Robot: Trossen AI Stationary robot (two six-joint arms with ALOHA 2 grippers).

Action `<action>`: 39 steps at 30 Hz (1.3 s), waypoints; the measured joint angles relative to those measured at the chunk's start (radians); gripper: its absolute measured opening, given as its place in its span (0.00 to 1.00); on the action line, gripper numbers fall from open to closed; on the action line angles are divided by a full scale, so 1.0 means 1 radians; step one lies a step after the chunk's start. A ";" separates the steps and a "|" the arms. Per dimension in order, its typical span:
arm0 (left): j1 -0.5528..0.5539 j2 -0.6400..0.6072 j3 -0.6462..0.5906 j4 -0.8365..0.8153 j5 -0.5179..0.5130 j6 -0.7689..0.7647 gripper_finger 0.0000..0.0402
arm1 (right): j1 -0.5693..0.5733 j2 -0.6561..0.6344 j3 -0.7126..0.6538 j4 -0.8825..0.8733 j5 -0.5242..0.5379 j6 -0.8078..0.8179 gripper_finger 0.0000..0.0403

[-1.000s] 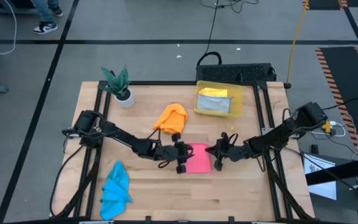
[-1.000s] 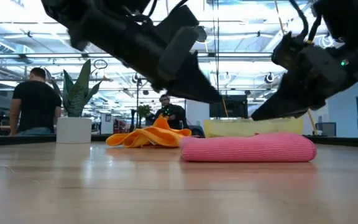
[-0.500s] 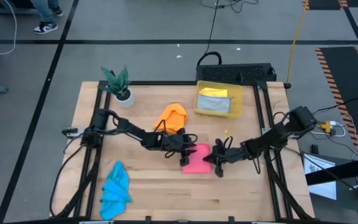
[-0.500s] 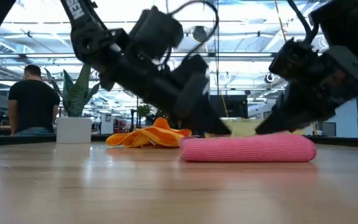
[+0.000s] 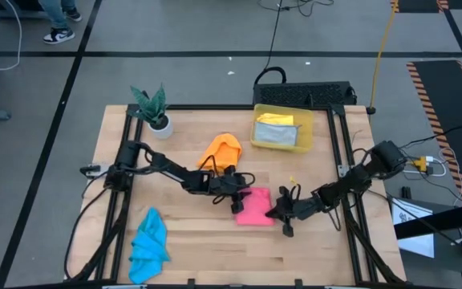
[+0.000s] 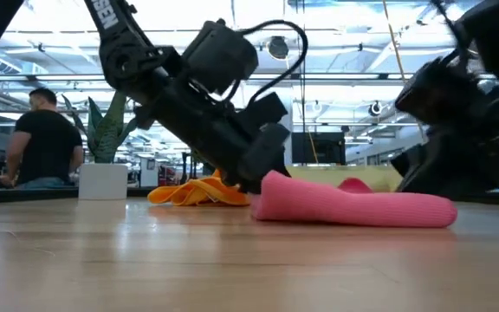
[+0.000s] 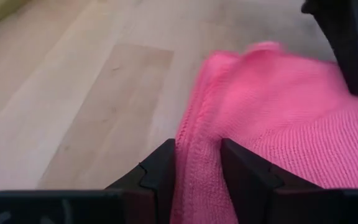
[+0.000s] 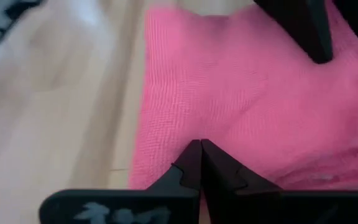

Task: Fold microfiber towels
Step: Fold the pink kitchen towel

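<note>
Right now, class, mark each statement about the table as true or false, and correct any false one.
1. The left gripper has an edge of the pink towel between its fingers. True.
2. The right gripper is wide open. False: its fingers are shut together at the pink towel.
3. The blue towel lies in the yellow bin. False: it lies crumpled on the table near the front left; the bin holds yellow and grey cloth.
4. The orange towel lies unfolded beyond the pink one. True.
</note>
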 joint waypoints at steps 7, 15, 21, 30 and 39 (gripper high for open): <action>-0.073 -0.077 0.000 0.005 -0.032 0.048 0.33 | 0.017 -0.118 -0.001 0.010 0.099 -0.040 0.00; -0.108 -0.082 0.000 -0.076 -0.082 0.072 0.33 | -0.066 -0.086 0.000 -0.058 0.252 0.045 0.00; -0.112 -0.082 0.000 -0.176 -0.192 0.023 0.33 | -0.114 -0.009 0.000 -0.088 0.265 0.097 0.00; -0.114 -0.082 0.000 -0.206 -0.192 0.014 0.33 | -0.103 -0.012 0.000 -0.125 0.321 0.107 0.00; -0.115 -0.082 0.000 -0.228 -0.192 0.010 0.33 | 0.059 -0.151 -0.001 -0.050 0.458 -0.110 0.00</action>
